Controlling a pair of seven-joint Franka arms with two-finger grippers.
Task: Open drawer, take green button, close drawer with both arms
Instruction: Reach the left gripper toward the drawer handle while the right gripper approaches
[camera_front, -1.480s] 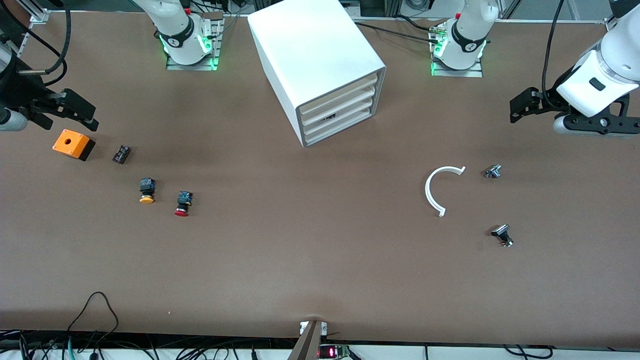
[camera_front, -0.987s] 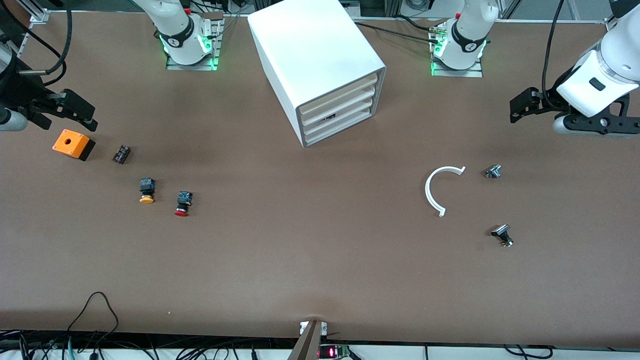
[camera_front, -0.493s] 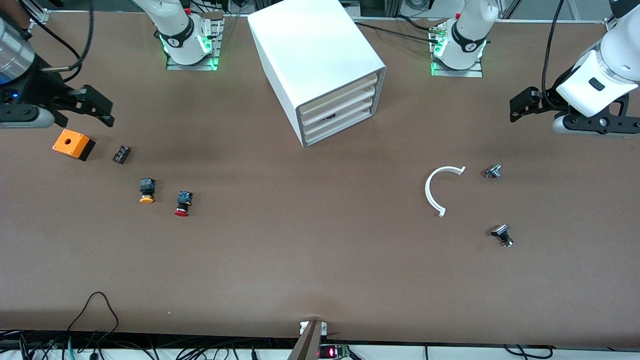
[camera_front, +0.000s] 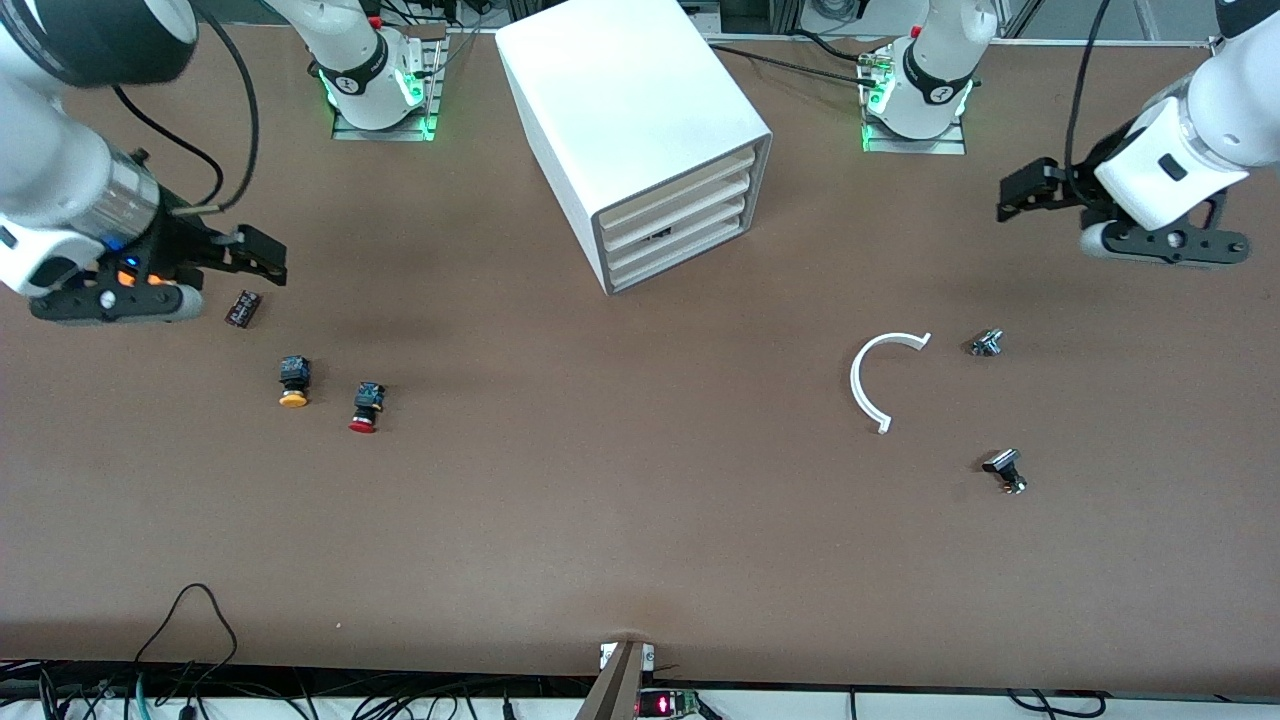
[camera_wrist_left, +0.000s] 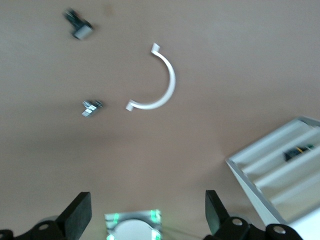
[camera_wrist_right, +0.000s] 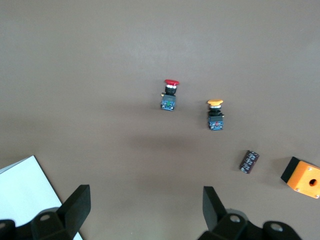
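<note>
White box cabinet (camera_front: 640, 120) sits on the brown counter (camera_front: 620, 500) between the two arm bases, turned at an angle so its open face looks toward the front camera and partly toward the left arm's end. Four shallow cream-white tray drawers stacked in it, all pushed in flush. The drawer (camera_front: 676, 236), third from the top, is a wide, flat tray whose long axis runs across the cabinet face. A small dark item shows at its front in the front view; in the left wrist view it reads as a dark body with a hint of green, too small to name.

Left hand (camera_front: 1022, 190) hovers over bare counter at the left arm's end, fingers (camera_wrist_left: 77, 212) spread wide, nothing between them. Right hand (camera_front: 255, 256) hovers near the right arm's end, over the small dark block (camera_front: 243, 308); fingers (camera_wrist_right: 77, 205) wide apart, empty.

Loose on the counter: orange box (camera_wrist_right: 303, 178), yellow-capped button (camera_front: 293, 382) and red-capped button (camera_front: 366, 407) toward the right arm's end, both lying on their sides with caps toward the front camera. Toward the left arm's end, a white curved strip (camera_front: 868, 380) and two small metal parts (camera_front: 987, 343) (camera_front: 1005, 470).
</note>
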